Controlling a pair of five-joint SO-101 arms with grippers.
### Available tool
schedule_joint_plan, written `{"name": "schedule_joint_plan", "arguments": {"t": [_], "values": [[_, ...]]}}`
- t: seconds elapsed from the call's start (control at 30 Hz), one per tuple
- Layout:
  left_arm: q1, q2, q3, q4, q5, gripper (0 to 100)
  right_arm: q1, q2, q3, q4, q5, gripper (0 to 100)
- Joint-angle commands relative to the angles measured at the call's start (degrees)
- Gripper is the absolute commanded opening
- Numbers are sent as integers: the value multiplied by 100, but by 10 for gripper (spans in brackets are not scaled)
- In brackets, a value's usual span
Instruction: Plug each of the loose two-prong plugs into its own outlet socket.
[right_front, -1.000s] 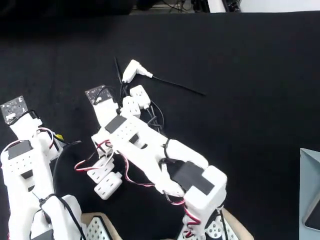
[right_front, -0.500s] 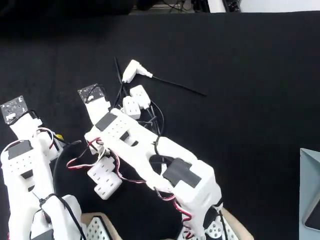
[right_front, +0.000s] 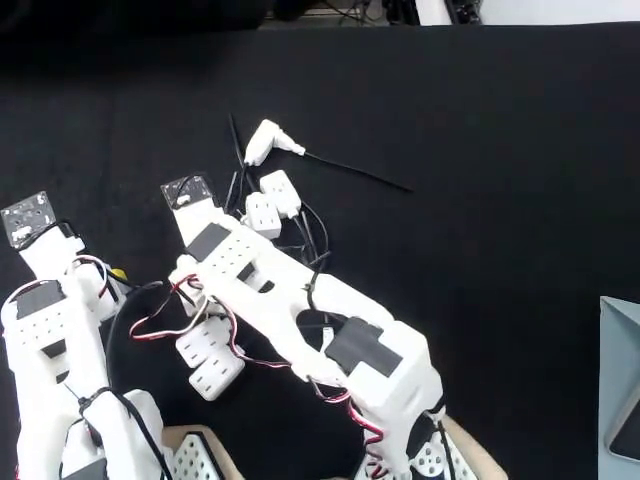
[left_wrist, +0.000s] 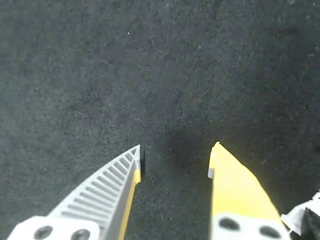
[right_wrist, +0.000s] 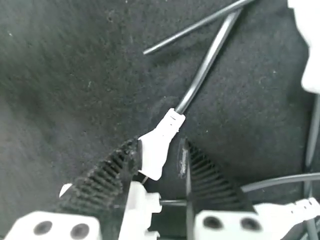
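At the left, the left hand (left_wrist: 175, 155) hangs with its fingers spread apart over the bare black surface (left_wrist: 150, 60). The right wrist view shows the right hand (right_wrist: 159, 144) apart around a white plug (right_wrist: 156, 150). One finger touches the plug, and its black cord (right_wrist: 205, 70) trails away. From above, a second plug (right_front: 264, 140) lies farther out.

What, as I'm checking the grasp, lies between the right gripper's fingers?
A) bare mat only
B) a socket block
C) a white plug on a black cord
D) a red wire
C: the right wrist view shows a white plug, its black cord trailing off, between the fingers of the right gripper.
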Motion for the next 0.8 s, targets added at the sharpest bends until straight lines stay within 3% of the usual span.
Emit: {"name": "schedule_joint_plan", "arguments": {"t": [0.0, 0.23, 0.6, 0.73, 0.77], "values": [[4, -79, -22, -79, 18, 220, -158, 13, -40, 229, -35, 128], [13, -79, -22, -79, 18, 220, -158, 602, -444, 237, -35, 128], [13, -79, -22, -79, 18, 220, -158, 1235, -1675, 1521, -53, 124], [13, -79, -22, -79, 18, 220, -158, 1226, -1710, 1486, 0, 7], [13, -79, -22, -79, 18, 220, -158, 1209, -1710, 1530, 26, 20]]}}
